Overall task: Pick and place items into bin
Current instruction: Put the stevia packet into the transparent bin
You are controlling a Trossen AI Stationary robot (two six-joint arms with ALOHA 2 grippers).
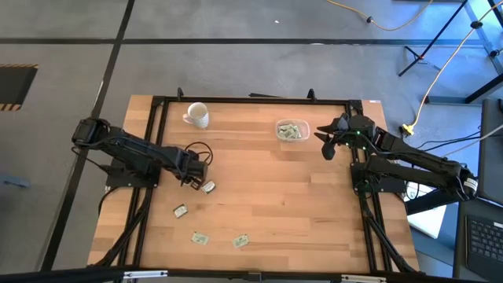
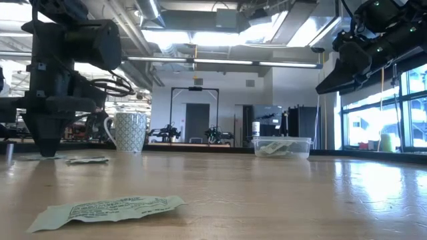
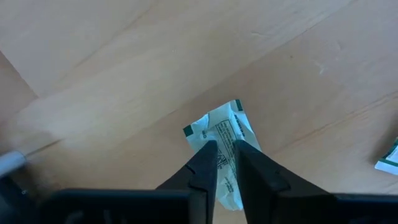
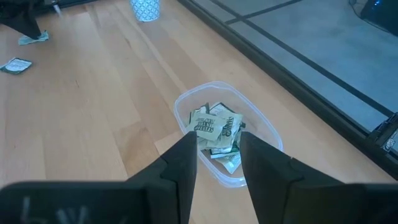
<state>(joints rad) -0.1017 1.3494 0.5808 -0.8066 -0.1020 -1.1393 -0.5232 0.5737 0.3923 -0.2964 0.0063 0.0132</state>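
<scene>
Five packets lie loose on the table [image 1: 259, 204] — one [image 1: 208, 187] at the left claw [image 1: 191, 181], one beside it, one [image 1: 180, 211] just below it in the high view, and two nearer the front edge [image 1: 200, 237] [image 1: 240, 240]. One clear bin [image 1: 292, 130] stands on the far side, holding a heap of further packets [image 4: 216, 132]; they overlap too much to count, though several show in the right wrist view. One white mug [image 1: 196, 115] stands near the far left corner. Two arms work the table, each with one claw — the left low over a packet, the right claw [image 1: 328, 144] raised beside the bin.
</scene>
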